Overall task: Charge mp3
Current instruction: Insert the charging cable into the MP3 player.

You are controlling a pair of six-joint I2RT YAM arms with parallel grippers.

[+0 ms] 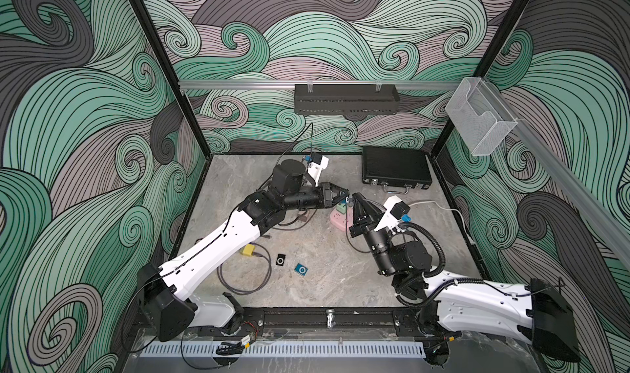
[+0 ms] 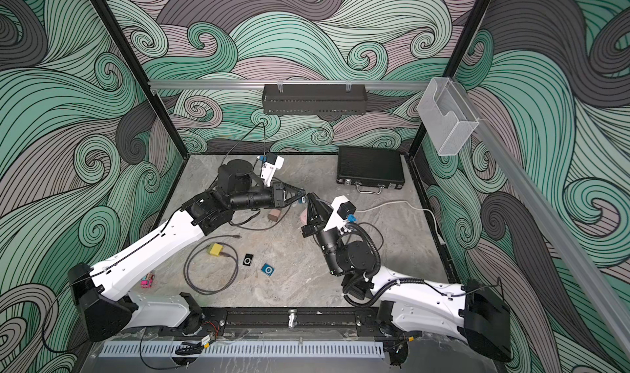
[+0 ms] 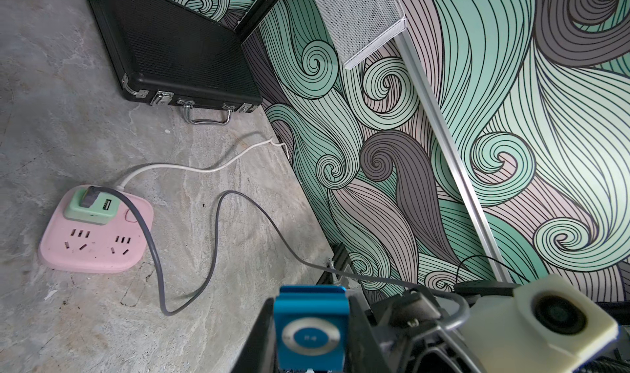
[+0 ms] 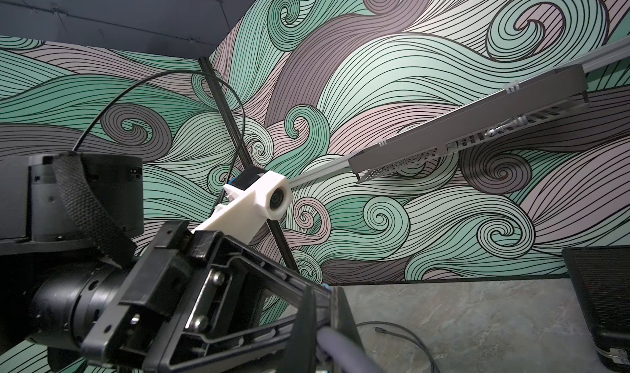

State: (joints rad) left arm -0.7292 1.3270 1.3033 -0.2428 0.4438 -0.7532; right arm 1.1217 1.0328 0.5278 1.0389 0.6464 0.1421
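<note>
Held mp3 (image 3: 311,330), left fingers (image 3: 257,347); one black mp3 (image 1: 281,260), one blue mp3 (image 1: 301,269) loose.

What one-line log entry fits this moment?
left gripper: holds blue mp3 | right gripper: holds grey cable | far end: in green adapter

Swirl-patterned walls (image 1: 341,30), grey marbled floor (image 1: 341,279)

Twin high views over whole table (image 1: 324,286); close wrist views, black case (image 3: 177,54) shared.
</note>
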